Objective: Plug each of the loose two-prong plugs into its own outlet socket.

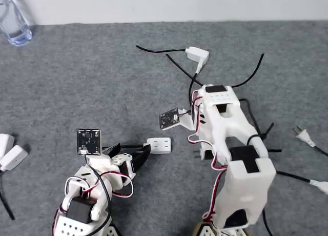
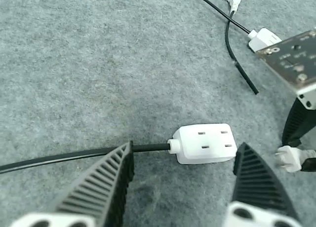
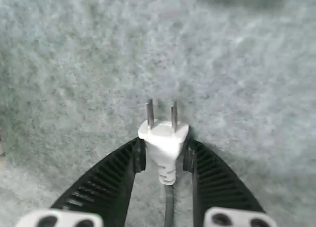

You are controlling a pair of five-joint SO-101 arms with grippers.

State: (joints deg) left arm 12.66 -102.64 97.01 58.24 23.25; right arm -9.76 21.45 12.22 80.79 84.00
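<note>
The left arm point(image 1: 84, 195) sits low at the near edge of the grey-covered table point(image 1: 77, 77), left of centre. Its forearm is folded and its wrist is angled down and toward the middle. The left gripper point(image 2: 185, 153) is spread wide. One ribbed black jaw is on each side of a white outlet socket point(image 2: 205, 144), and neither jaw touches it. The socket lies flat on the table near the middle, with its slotted face up. Its black cable point(image 2: 74, 155) runs off past one jaw. The right arm point(image 1: 241, 179) rises from the near edge, right of centre, stretches toward the far edge and then bends back down. The right gripper point(image 3: 164, 149) is pinched narrow on the body of a white two-prong plug point(image 3: 163, 134). The plug's prongs point out past the fingertips, level with the table, and it is held just beside the outlet socket but apart from it. A second socket point(image 1: 197, 54) lies near the far edge. Two loose plugs point(image 1: 306, 137) point(image 1: 319, 184) lie by the right edge. A clear glass vessel point(image 1: 13, 25) stands at the far left corner, and I cannot tell what is in it.
</note>
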